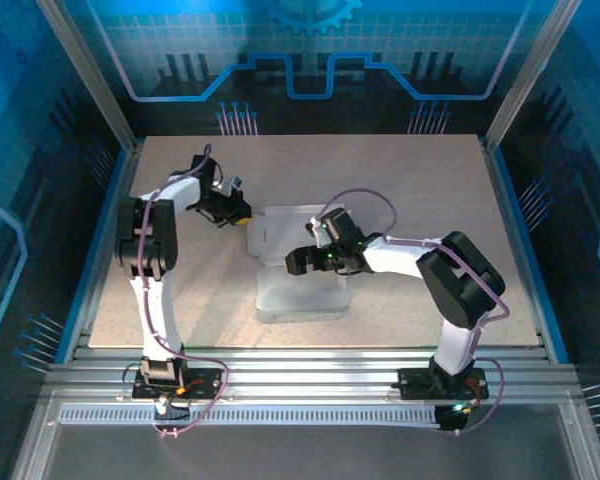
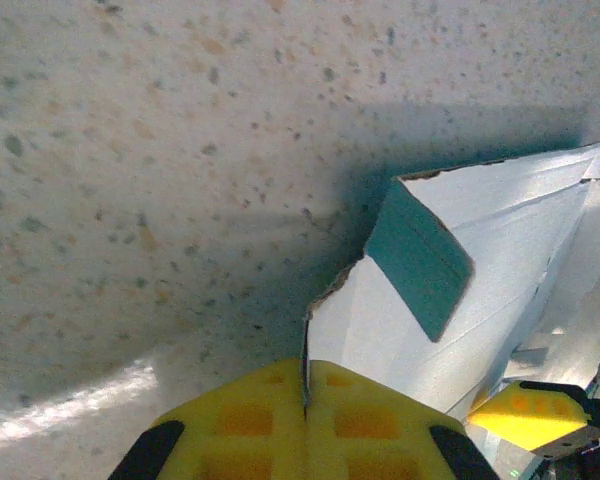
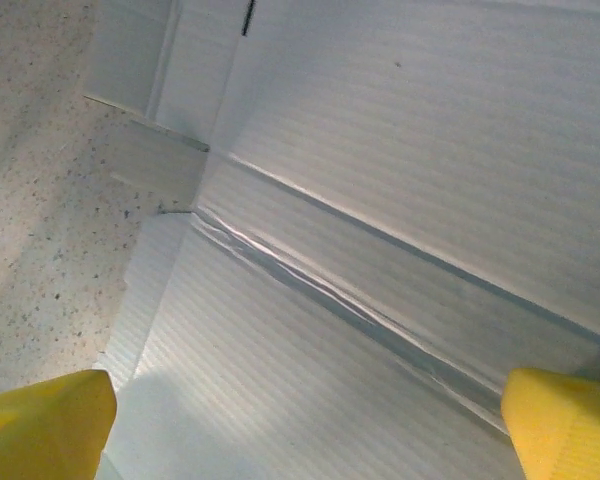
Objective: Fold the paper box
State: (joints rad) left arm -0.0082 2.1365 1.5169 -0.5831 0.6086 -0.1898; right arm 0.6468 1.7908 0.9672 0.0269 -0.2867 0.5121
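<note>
Box (image 1: 300, 298) laid flat at frame centre, mostly unfolded. Raised flap edge at box's left clamped between closed fingers of left gripper (image 2: 305, 375). Jaws of right gripper (image 3: 305, 425) held wide apart above creased panel. Box judged light, thin, easily bent or torn. Best gripped at flap edges near scored folds.

High rear overview; two close wrist views of the paper box (image 1: 295, 295)
</note>
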